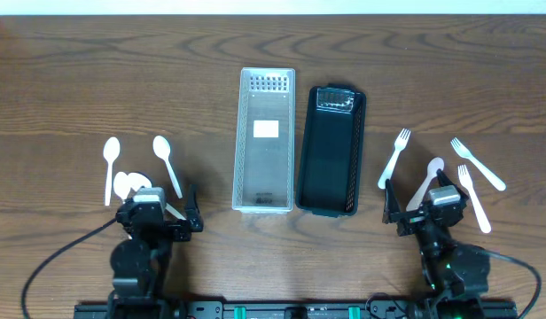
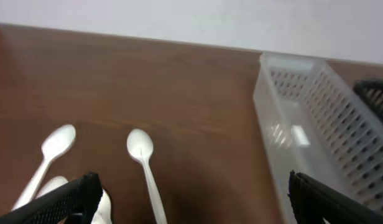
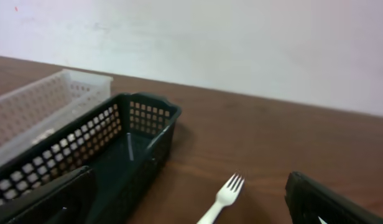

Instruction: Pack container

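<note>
A brown wooden table (image 1: 78, 71) lies under me. My left gripper (image 2: 191, 196) is spread wide and empty by the white spoons (image 1: 167, 164). My right gripper (image 3: 186, 196) is likewise spread and empty, near the forks (image 1: 395, 158). The clear basket (image 1: 264, 142) and the black basket (image 1: 331, 151) sit side by side between my arms.

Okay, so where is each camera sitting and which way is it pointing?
Overhead: above the table, looking straight down on clear basket, black basket, spoons and forks; left gripper and right gripper show near the bottom edge.
Left wrist: low on the left arm, facing forward over the spoons toward the wall; its open fingers fill the lower corners.
Right wrist: low on the right arm, facing forward past a fork; its open fingers fill the lower corners.
Shared: both wrist views catch both baskets.
</note>
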`<state>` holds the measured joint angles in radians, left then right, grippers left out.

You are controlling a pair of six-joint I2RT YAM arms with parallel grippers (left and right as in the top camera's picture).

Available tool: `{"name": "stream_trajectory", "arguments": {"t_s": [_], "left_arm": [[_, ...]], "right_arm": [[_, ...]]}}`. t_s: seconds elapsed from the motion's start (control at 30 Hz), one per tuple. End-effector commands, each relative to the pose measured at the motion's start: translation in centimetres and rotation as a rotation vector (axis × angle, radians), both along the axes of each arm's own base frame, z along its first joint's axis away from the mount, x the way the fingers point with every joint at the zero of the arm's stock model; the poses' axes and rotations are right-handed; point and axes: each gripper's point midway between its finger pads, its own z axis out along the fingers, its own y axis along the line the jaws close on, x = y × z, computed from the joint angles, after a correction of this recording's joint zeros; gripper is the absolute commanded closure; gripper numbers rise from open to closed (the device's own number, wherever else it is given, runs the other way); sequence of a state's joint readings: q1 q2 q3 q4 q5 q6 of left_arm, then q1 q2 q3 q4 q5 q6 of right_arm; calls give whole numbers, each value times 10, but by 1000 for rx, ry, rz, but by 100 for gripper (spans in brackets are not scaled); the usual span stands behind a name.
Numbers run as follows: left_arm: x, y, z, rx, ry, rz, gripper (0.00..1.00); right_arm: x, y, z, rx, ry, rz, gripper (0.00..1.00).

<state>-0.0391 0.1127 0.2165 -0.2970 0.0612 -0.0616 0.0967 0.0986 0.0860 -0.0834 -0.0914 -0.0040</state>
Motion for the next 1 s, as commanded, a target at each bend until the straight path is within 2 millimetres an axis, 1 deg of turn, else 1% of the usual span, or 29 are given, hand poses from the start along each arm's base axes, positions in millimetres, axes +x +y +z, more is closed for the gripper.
{"name": "stream_trajectory", "arguments": {"t_s": [0.0,0.1,0.2,0.4,0.5,0.6,0.63,0.67,0.7,0.77,0.8,0.83,0.87,0.93,0.97], "left_arm": [[-2,0,59,-50,-33,10,2],[5,0,75,-46,74,12,2],[18,-1,76,-39,231,15,2],[51,-2,60,-17,550,18,2],[70,-4,49,-10,655,12,2],[83,-14,33,-37,715,-38,2],[85,-15,27,-34,732,-42,1],[87,-14,22,-33,750,-41,9],[89,-15,14,-33,776,-40,21],[90,-15,5,-33,805,-39,34],[91,-15,0,-32,821,-41,43],[91,-17,-4,-29,835,-45,55],[92,-18,-7,-27,845,-48,63],[92,-22,-11,-22,858,-60,72],[92,-26,-12,-17,863,-69,79]], "right_arm": [[2,0,33,78,22,-1,1],[11,1,45,69,126,-5,1],[27,3,51,55,282,-11,1],[66,5,54,24,617,-26,1],[87,8,49,-6,769,-15,1],[105,14,42,-2,855,8,1],[111,14,38,-11,868,11,5],[119,14,31,-24,875,17,25],[127,14,23,-30,883,12,43],[135,13,9,-30,907,1,60],[140,13,-1,-29,927,0,68],[144,14,-10,-28,946,-3,75],[147,14,-19,-25,965,-6,79],[152,14,-38,-16,1006,-15,82],[154,15,-49,-15,1028,-16,86]]}}
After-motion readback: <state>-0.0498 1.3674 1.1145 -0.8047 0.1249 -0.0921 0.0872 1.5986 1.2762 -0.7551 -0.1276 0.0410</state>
